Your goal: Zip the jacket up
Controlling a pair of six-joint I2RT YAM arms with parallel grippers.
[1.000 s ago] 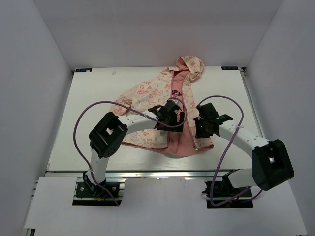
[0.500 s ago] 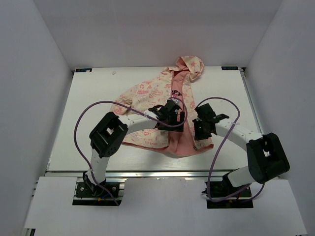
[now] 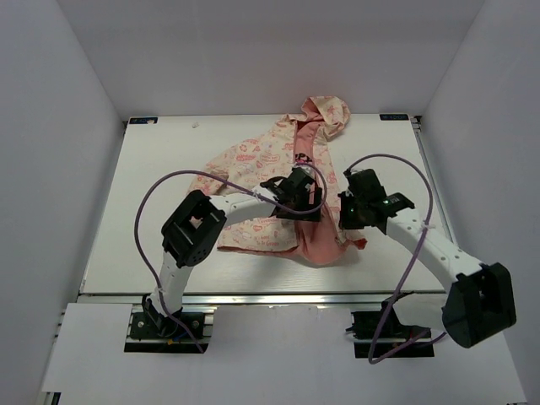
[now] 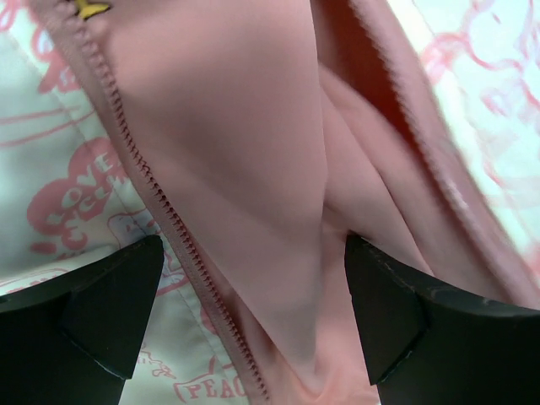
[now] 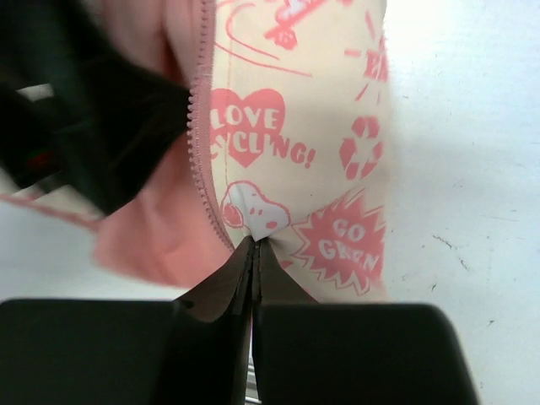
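The right hand (image 5: pixel 253 246), pinching an edge of the cream-and-pink hooded fabric jacket (image 3: pixel 253 156), has shifted slightly toward the upper right, while the left hand (image 4: pixel 253 278) stays open over it.

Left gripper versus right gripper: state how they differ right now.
The black left gripper is open, straddling the salmon-pink lining; the black right gripper is shut, pinching the cream printed jacket beside its zipper teeth. The left sits mid-jacket, the right at its right-hand edge. Both are at the same jacket.
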